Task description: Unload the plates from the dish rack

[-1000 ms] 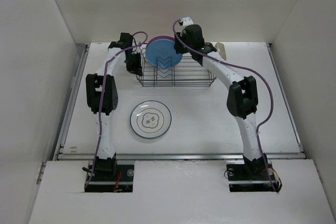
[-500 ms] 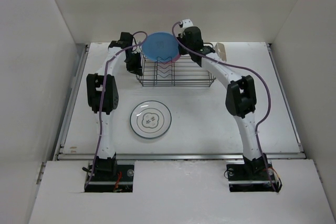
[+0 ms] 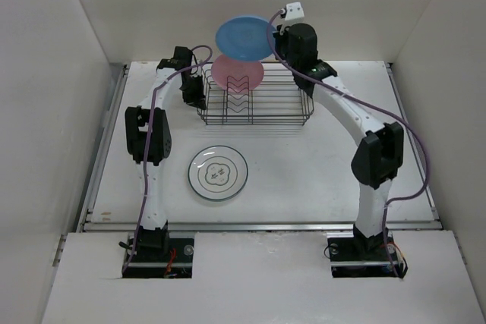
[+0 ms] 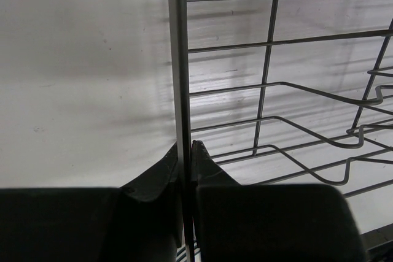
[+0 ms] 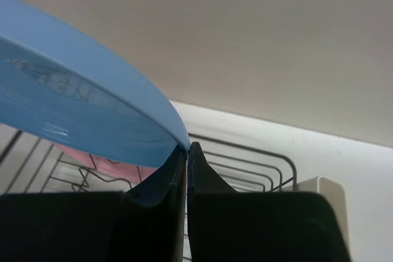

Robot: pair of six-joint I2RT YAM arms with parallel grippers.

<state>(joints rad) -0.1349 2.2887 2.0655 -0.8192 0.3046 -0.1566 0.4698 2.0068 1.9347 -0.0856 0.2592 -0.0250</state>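
Observation:
The black wire dish rack (image 3: 254,108) stands at the back of the table. A pink plate (image 3: 237,73) stands upright in its left end. My right gripper (image 3: 275,33) is shut on the rim of the blue plate (image 3: 243,37) and holds it high above the rack; the right wrist view shows the blue plate (image 5: 80,108) pinched by my right gripper (image 5: 186,148), with the pink plate (image 5: 110,162) below. My left gripper (image 3: 199,95) is shut on the rack's left end wire (image 4: 178,59). The flower-outline plate (image 3: 218,172) lies flat on the table in front of the rack.
The cream cutlery cup (image 5: 319,200) sits on the rack's right end. White walls enclose the table on three sides, the back wall close behind the raised plate.
My right gripper has lifted the blue plate up out of the rack and tilted it flatter, uncovering the pink plate. The left arm has not moved.

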